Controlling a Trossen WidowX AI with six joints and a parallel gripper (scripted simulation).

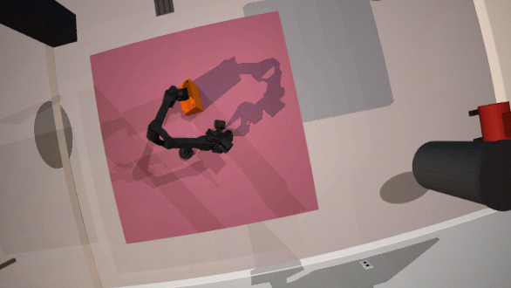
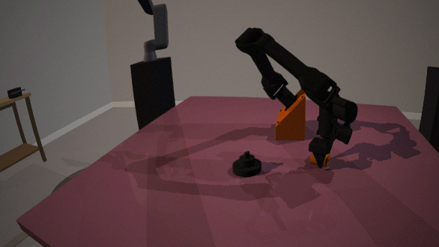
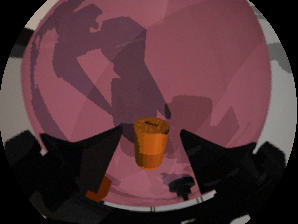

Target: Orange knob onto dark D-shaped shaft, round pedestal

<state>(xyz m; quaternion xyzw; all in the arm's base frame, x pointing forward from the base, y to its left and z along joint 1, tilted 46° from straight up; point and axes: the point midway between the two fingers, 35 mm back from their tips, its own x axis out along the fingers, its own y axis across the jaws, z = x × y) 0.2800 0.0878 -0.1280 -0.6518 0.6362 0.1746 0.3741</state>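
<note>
Background stuff around the table

Orange wedge mount [image 2: 291,121] just behind the pincer, wooden side shelf [image 2: 16,127] way off left, grey arm on dark pedestal [image 2: 153,91] behind.

Seen from above, the black arm bent from its orange wedge mount [image 1: 191,97] out across the pink mat [image 1: 131,209], ending at the gripper [image 1: 223,139]. The round pedestal [image 1: 186,153] sat just beside the claw, on its arm side. The claw's body hid the fingers and whatever lay under them.

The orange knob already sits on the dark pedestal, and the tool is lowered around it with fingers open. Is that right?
Not quite: the orange knob lies on the mat, apart from the pedestal, as the exterior view shows. The tool is lowered around it, fingers open.
</note>
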